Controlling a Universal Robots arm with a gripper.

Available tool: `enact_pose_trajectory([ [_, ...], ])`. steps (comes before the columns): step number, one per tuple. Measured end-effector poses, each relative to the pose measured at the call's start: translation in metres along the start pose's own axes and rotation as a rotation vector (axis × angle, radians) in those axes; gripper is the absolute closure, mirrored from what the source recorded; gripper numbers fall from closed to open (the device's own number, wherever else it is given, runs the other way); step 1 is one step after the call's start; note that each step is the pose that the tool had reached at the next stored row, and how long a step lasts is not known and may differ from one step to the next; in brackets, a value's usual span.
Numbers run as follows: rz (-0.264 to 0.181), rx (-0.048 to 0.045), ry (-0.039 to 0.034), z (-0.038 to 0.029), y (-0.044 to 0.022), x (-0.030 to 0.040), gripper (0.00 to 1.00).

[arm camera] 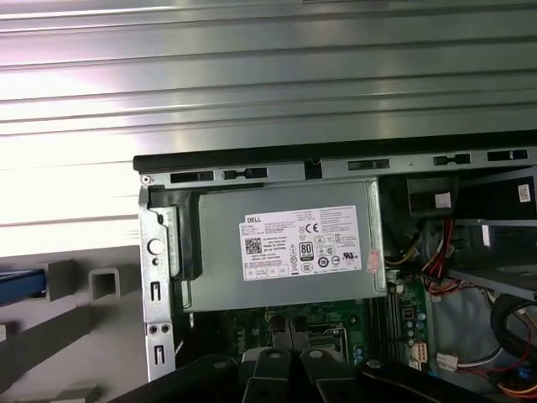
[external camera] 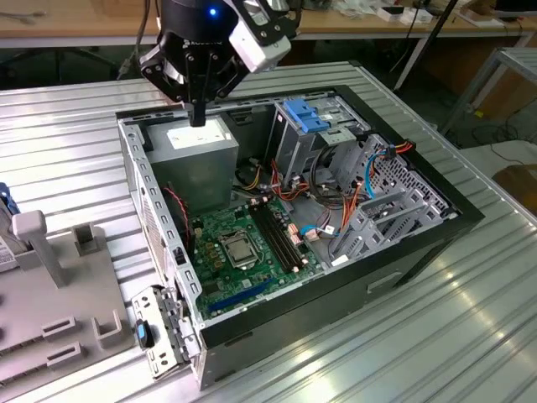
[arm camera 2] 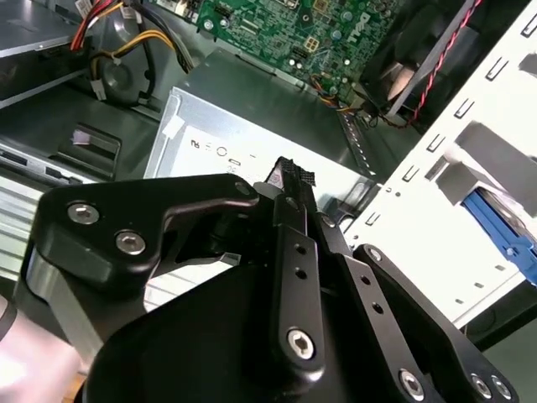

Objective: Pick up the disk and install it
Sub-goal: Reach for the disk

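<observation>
Your one end effector point(external camera: 197, 116) hung with its two black fingers point(arm camera 2: 295, 243) pressed together and nothing between them. It was just above the white-labelled top of the single grey power supply point(external camera: 197, 147), which sat in the corner of the open computer case point(external camera: 336, 277) nearest the exterior view's left.

Inside that one case lay one green motherboard point(external camera: 243, 252). Towards the exterior view's right of the power supply was one silver drive cage point(external camera: 294, 147) topped with blue clips point(external camera: 306, 116). Red, orange and blue cables ran loosely beside the cage.

The case stood on one ribbed metal counter point(external camera: 403, 336). One grey fixture point(external camera: 59, 285) with upright posts rested on the same counter, at the exterior view's left and outside the case.

The one disk point(external camera: 5, 210) sat at the very edge of the exterior view's left, by that fixture and well apart from your end effector. You could see only a sliver of it: a blue frame with a strip of white label below. In the first wrist view the disk point(arm camera: 17, 285) appeared as a flat blue band beside the grey fixture.
</observation>
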State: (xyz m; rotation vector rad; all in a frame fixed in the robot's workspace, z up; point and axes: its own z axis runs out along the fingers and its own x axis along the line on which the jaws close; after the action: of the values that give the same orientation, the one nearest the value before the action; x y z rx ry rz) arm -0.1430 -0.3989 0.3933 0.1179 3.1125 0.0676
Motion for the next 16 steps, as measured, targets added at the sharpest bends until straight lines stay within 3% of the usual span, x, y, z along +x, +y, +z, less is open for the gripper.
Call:
enact_pose_trajectory([
  [16,0.0,-0.0001,-0.0001,-0.0006,-0.0018,0.0238,0.89],
])
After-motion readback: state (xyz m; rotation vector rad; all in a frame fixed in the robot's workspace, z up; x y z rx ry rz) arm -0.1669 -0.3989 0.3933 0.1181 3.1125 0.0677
